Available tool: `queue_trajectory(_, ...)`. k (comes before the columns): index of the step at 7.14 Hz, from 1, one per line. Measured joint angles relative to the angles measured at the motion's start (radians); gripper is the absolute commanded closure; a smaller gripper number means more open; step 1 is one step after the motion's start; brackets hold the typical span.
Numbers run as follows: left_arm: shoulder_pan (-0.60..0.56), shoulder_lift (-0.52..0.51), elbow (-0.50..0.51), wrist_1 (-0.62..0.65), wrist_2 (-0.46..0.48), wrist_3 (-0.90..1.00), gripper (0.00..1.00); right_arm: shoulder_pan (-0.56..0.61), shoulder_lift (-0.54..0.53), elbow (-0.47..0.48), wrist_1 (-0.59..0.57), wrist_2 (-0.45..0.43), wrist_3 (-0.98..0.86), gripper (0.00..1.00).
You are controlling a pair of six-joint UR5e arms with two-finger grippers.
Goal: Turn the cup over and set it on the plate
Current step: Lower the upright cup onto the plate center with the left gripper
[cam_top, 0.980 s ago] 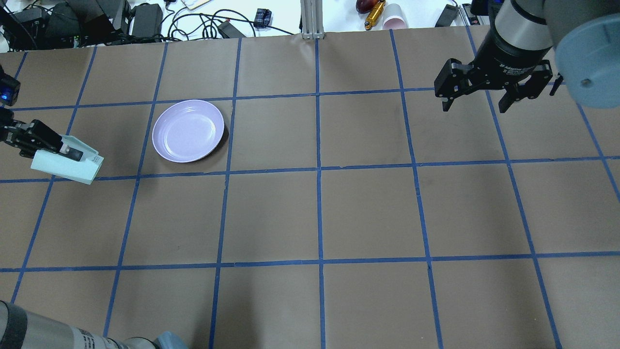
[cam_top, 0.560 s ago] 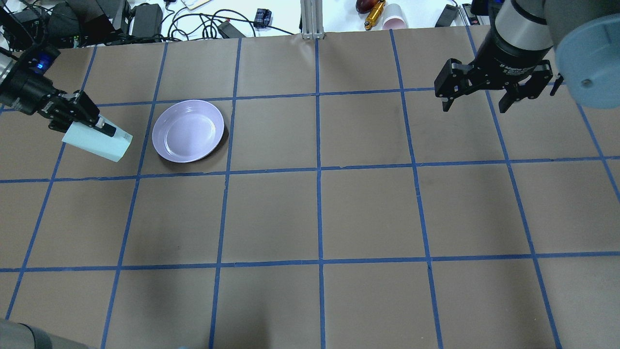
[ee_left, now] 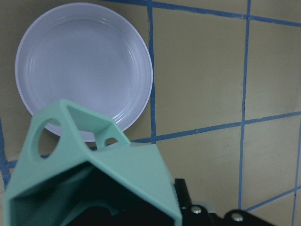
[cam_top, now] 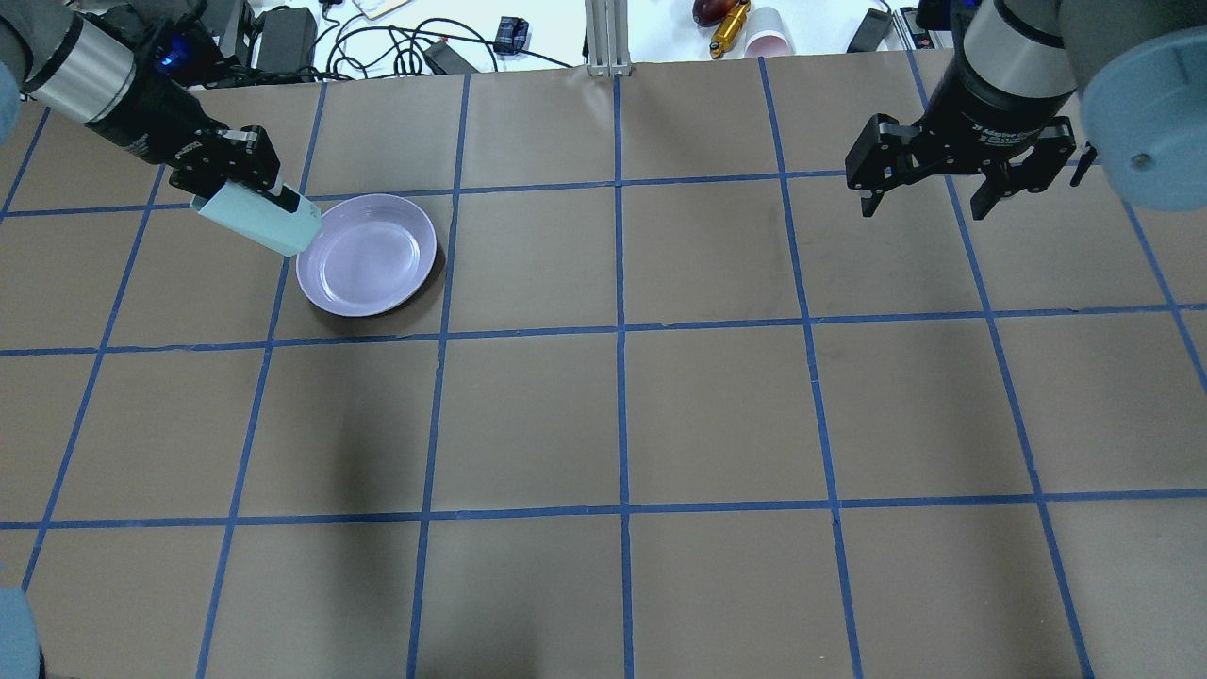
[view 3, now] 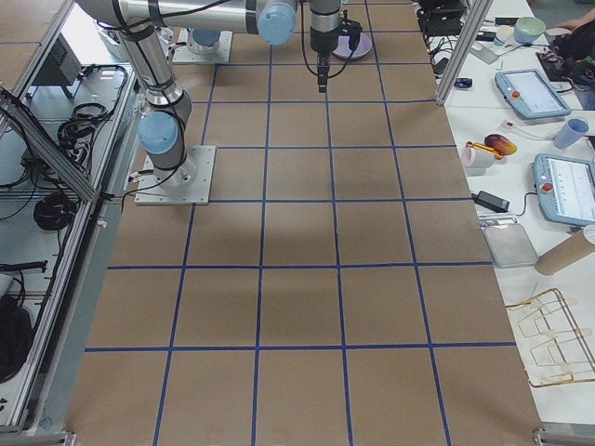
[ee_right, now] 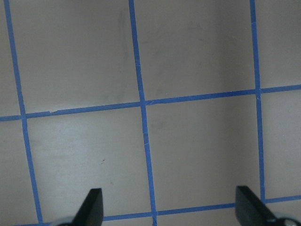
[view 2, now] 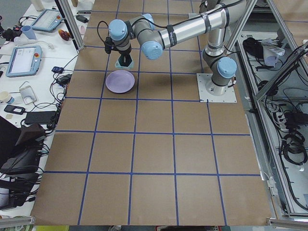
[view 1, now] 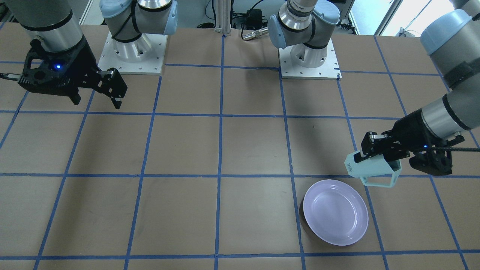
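Observation:
The pale mint-green cup (cam_top: 256, 219) hangs tilted on its side in my left gripper (cam_top: 247, 191), which is shut on it near the rim. Its base end reaches over the left rim of the lavender plate (cam_top: 366, 255). In the front view the cup (view 1: 371, 169) hangs above the table just behind the plate (view 1: 335, 212), handle facing down toward the camera. The left wrist view shows the cup (ee_left: 94, 174) close up with the plate (ee_left: 84, 70) beyond it. My right gripper (cam_top: 924, 209) is open and empty at the far right, also seen in the front view (view 1: 97, 103).
Cables and power bricks (cam_top: 283, 38) and a pink paper cup (cam_top: 768, 42) lie beyond the table's far edge, beside an aluminium post (cam_top: 608, 38). The two arm bases (view 1: 131, 52) (view 1: 309, 56) stand on the robot's side. Brown table with blue tape grid.
My left gripper has carried the cup from the table's left edge away from the robot and to the right, up to the plate's rim. The right arm has not moved.

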Motion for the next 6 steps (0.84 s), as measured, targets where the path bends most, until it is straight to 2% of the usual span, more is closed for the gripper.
queue_trajectory(2,-0.09,-0.025,-0.01,0.15,0.1,-0.029,1.0,0.0,-0.001,0.0,0.0,0.0,0.0,0.0)
queue_trajectory(5,-0.122,-0.107,-0.107,0.42,0.149,-0.022,1.0,0.0,-0.001,0.0,0.0,0.0,0.0,0.0)
queue_trajectory(6,-0.131,-0.131,-0.129,0.465,0.179,-0.019,1.0,0.0,-0.001,0.0,0.0,0.0,0.0,0.0)
